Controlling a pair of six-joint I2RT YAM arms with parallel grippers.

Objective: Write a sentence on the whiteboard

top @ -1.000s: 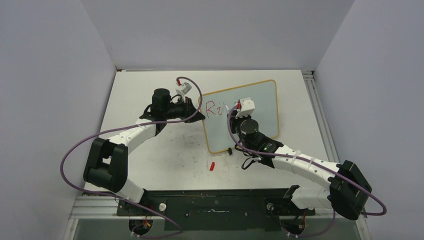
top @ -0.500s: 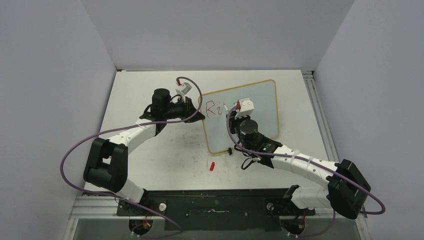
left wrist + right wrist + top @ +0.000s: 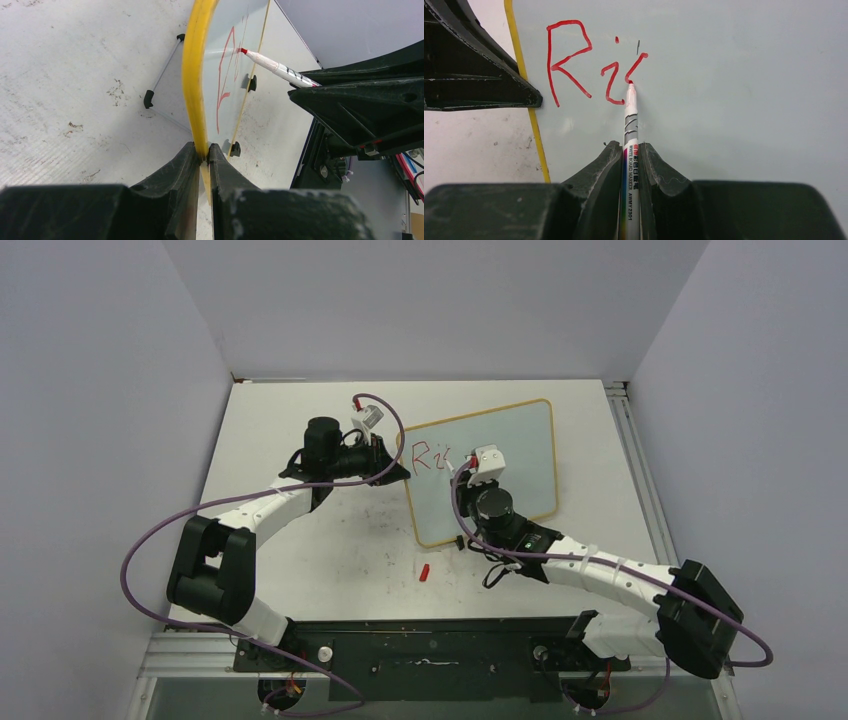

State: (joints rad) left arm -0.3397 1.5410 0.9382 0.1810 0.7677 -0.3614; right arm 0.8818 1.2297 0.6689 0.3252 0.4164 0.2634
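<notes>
My left gripper (image 3: 205,150) pinches the whiteboard (image 3: 192,80) by its rim; it looks light and tippy. My right gripper (image 3: 629,152) clamps the slim marker (image 3: 630,117).

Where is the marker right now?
In the right wrist view, the marker is clamped in the right tool, its tip on the whiteboard at the end of the red lettering, near the board's left edge.

the scuffed white tabletop (image 3: 340,545) carries the whiteboard (image 3: 520,440) right of its middle, toward the far edge; a small red cap (image 3: 425,572) lies nearer the near edge, near the board's near left corner.
</notes>
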